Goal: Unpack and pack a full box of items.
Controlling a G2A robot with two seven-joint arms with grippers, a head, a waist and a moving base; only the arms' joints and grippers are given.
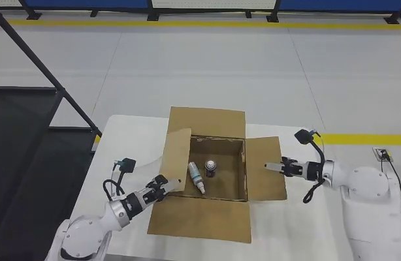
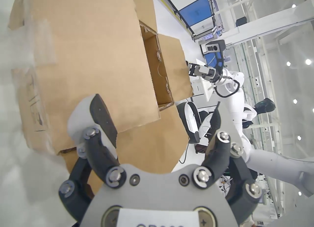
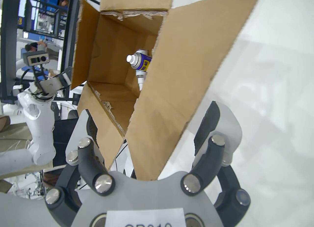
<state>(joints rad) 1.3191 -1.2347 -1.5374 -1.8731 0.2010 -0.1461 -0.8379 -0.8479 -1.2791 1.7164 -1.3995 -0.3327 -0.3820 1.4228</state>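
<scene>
1. Both arms work the cardboard box (image 1: pixel 207 122) from opposite sides. If one pulls its flap harder than the other, the light box would likely skid or turn on the white table (image 1: pixel 132 134).
2. A jerk of that kind could tip the upright spray can (image 1: pixel 211 168). It stands on the box floor just beside the white bottle (image 1: pixel 196 177), which lies flat.
3. Closing on a bare corrugated edge may crease or tear it. The card could also slip out and let the flap spring back over the opening.
4. The left gripper (image 2: pixel 143 115) is spread wide and holds nothing. The left flap (image 2: pixel 81 41) stands raised with its near corner between the jaws, one pad against or very near its outer face.
5. The right gripper (image 3: pixel 152 125) is equally wide and empty. The right flap (image 3: pixel 186 66) runs edge-first into the gap, seemingly clear of both pads.
</scene>
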